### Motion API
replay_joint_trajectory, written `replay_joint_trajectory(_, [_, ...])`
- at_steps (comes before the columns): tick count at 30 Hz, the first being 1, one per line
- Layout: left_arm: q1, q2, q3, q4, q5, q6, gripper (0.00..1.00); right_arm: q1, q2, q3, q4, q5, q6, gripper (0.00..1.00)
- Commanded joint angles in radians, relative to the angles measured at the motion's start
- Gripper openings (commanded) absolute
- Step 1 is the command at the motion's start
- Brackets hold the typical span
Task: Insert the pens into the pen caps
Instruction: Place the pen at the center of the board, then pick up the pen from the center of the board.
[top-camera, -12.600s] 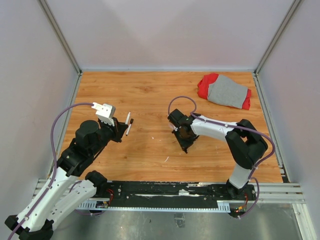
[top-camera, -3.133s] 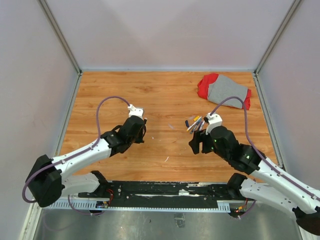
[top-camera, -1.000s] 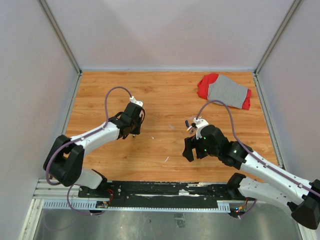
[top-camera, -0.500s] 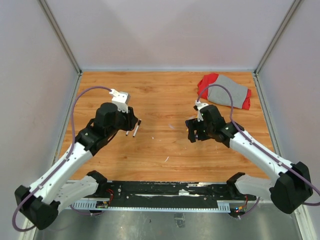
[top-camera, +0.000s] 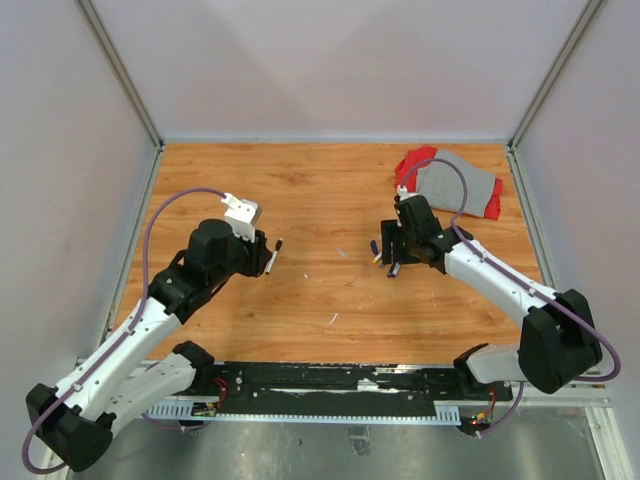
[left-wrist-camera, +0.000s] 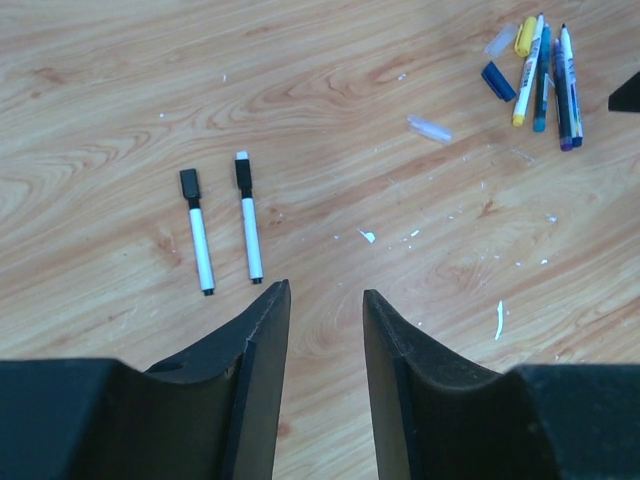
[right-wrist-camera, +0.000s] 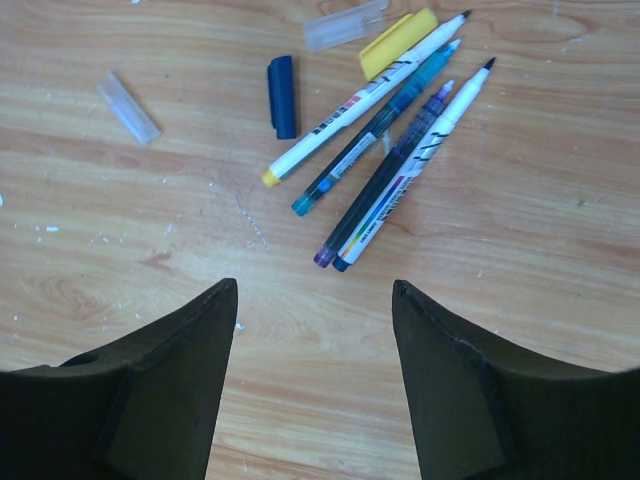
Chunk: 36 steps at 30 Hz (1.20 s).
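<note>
Overhead, right hand (top-camera: 389, 258) perhaps hides most pens (right-wrist-camera: 385, 150).

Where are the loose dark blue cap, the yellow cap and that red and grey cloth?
dark blue cap (right-wrist-camera: 283, 97): right wrist view, middle of its body.
yellow cap (right-wrist-camera: 398, 43): right wrist view, middle of its body.
red and grey cloth (top-camera: 455, 183): top view, grey centre.

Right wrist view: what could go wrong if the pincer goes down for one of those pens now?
The four pens lie bunched in a fan, so the open right pincer may catch two at once or scatter them. The clear cap barely shows against the wood and could be missed.
</note>
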Motion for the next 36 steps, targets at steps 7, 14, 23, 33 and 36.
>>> replay_joint_trajectory(7, [-0.002,0.014,0.049,-0.037,0.017,-0.020,0.39,-0.036,0.019,0.045,0.002,0.231,0.191,0.57])
replay_joint_trajectory(14, [-0.003,-0.032,-0.015,0.009,0.026,-0.054,0.40,-0.044,0.074,0.108,-0.073,0.262,0.386,0.56])
replay_joint_trajectory(23, [-0.005,0.017,-0.019,0.017,0.046,-0.042,0.39,-0.042,0.199,0.262,-0.265,0.251,0.662,0.55])
replay_joint_trajectory(33, [-0.004,0.037,-0.022,0.022,0.048,-0.037,0.39,-0.033,0.289,0.353,-0.346,0.292,0.806,0.56])
replay_joint_trajectory(36, [-0.004,0.041,-0.021,0.023,0.048,-0.036,0.39,-0.029,0.330,0.391,-0.367,0.288,0.801,0.54])
